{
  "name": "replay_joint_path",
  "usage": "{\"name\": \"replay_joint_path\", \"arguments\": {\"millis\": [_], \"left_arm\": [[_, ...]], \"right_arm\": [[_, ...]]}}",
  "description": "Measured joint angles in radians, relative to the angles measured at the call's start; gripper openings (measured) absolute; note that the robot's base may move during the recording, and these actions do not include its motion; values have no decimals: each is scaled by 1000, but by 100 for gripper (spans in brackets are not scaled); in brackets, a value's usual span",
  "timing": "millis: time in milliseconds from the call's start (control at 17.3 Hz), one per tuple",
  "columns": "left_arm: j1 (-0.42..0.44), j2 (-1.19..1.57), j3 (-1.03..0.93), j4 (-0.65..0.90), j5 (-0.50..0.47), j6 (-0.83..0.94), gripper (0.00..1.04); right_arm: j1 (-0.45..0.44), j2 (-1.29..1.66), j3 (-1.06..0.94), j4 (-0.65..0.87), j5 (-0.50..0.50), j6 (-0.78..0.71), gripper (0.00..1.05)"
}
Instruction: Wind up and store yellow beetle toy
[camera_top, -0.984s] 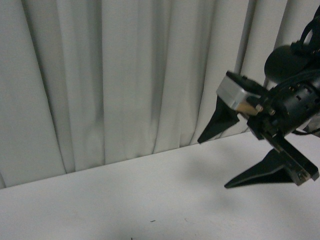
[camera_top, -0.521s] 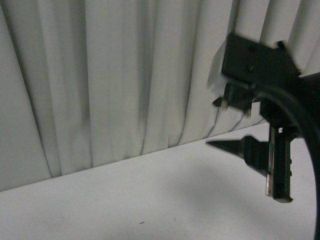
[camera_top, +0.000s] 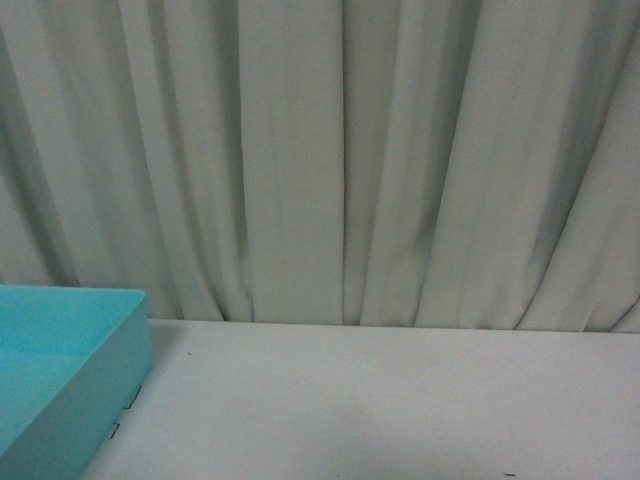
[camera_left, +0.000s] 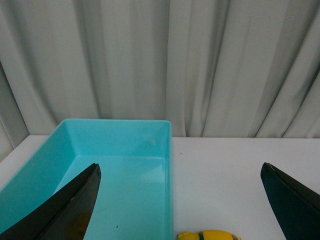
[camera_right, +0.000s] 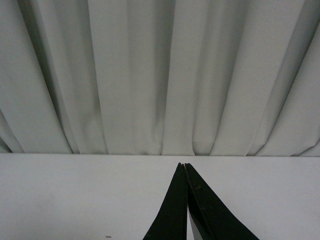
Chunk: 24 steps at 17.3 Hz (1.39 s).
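Left gripper (camera_left: 180, 167) is spread wide, with one dark finger out on each side and nothing held between them. Over on the other arm, the right gripper (camera_right: 183, 167) has its two fingers pressed together, and it holds nothing too. The yellow beetle toy (camera_left: 207, 235) sits on the white table (camera_left: 235, 165), just outside the blue bin (camera_left: 117, 145), right beside its long wall. I cannot tell if it touches the wall. Only a little of the toy's round top shows, close in under the left arm and between the lines of its two fingers. From that bit, its long side seems to run across, from one finger toward the other, but that is a guess. The right arm's camera sees only table and curtain (camera_right: 150, 75), so the left arm looks much nearer to the toy. The front camera shows a corner of the bin (camera_top: 60, 330) far on the left side, and no toy and no arms. The toy is not in the bin yet.
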Motion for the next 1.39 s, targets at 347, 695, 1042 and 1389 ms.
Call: {"name": "replay_joint_path", "arguments": {"millis": [347,695,1042,1389], "left_arm": [[0,0,0,0,0,0,98],[0,0,0,0,0,0,98],[0,0,0,0,0,0,98],[0,0,0,0,1,0,98]], "right_arm": [[0,-167,-90,-64,0,22,2],[0,-302,-144,-122,0,23,2],[0,-428,-156,-248,0,24,2],[0,-641,-153,-459,2,25,2]]}}
